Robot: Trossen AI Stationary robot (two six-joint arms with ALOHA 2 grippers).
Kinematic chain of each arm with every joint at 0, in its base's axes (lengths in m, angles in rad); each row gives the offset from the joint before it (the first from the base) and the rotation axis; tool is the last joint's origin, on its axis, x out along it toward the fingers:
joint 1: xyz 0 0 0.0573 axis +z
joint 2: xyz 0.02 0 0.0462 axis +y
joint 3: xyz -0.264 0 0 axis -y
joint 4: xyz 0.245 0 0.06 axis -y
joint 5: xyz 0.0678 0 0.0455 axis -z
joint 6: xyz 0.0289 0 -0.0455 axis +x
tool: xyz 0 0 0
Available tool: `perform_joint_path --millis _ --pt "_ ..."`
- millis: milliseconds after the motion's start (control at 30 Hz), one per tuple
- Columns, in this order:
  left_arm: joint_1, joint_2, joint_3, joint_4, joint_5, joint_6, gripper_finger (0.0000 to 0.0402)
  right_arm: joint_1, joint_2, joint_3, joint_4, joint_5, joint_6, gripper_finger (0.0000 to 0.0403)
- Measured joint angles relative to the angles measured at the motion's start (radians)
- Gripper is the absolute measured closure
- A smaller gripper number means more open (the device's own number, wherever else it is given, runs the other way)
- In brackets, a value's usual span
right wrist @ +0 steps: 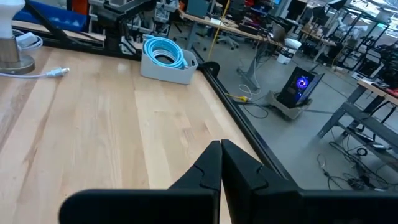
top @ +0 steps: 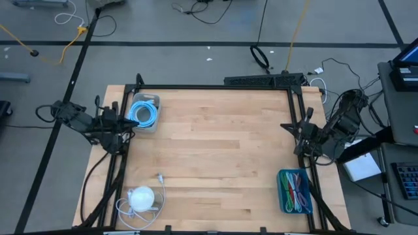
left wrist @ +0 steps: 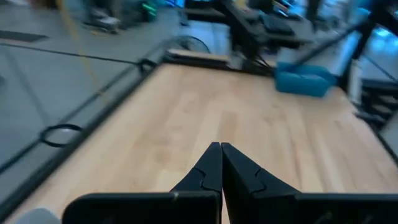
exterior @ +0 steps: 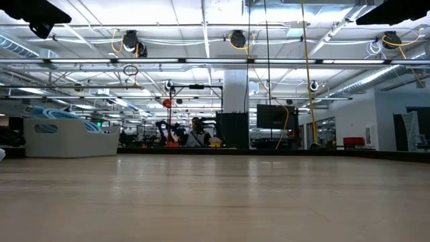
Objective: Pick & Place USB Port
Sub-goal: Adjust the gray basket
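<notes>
A white USB cable with its plug (top: 159,176) lies on the wooden table at the near left, running from a white round device (top: 140,196). The plug also shows in the right wrist view (right wrist: 62,72). My left gripper (top: 129,129) is shut and empty at the table's left edge, beside a grey bin (top: 145,112) that holds a coiled blue cable. It shows shut in its wrist view (left wrist: 221,152). My right gripper (top: 289,126) is shut and empty at the table's right edge, also shut in its wrist view (right wrist: 221,149).
A blue bin (top: 295,190) with coloured cables stands at the near right and shows in the left wrist view (left wrist: 303,79). The grey bin shows in the right wrist view (right wrist: 166,59) and the low view (exterior: 67,136). A black frame (top: 215,88) rims the table.
</notes>
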Motion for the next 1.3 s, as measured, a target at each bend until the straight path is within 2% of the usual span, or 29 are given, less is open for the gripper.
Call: perform_joint_path --millis 133,300,433,567,967,1133,1300 --pt "0.0 0.04 0.001 0.03 -0.101 0.002 0.0401 0.0 -0.007 0.0 0.0 0.003 0.0 0.0403" --pt "0.036 0.157 0.0 -0.048 -0.106 -0.094 0.0401 0.0 -0.007 0.0 0.0 0.005 0.0 0.0403" --pt "0.115 0.282 0.0 -0.036 -0.061 -0.119 0.0402 0.0 -0.007 0.0 0.0 0.008 0.0 0.0403" --pt "0.256 0.416 0.0 0.037 0.052 -0.078 0.0402 0.0 -0.007 0.0 0.0 0.008 0.0 0.0403" --pt "0.824 0.764 0.0 0.306 0.559 0.134 0.0402 0.0 -0.006 0.0 0.0 0.01 0.0 0.0403" --pt "1.001 0.901 0.0 0.288 0.664 0.194 0.0402 0.0 -0.006 0.0 0.0 0.01 0.0 0.0403" --pt "1.091 1.009 0.0 0.305 0.757 0.245 0.0402 0.0 -0.006 -0.001 0.0 0.01 0.0 0.0403"
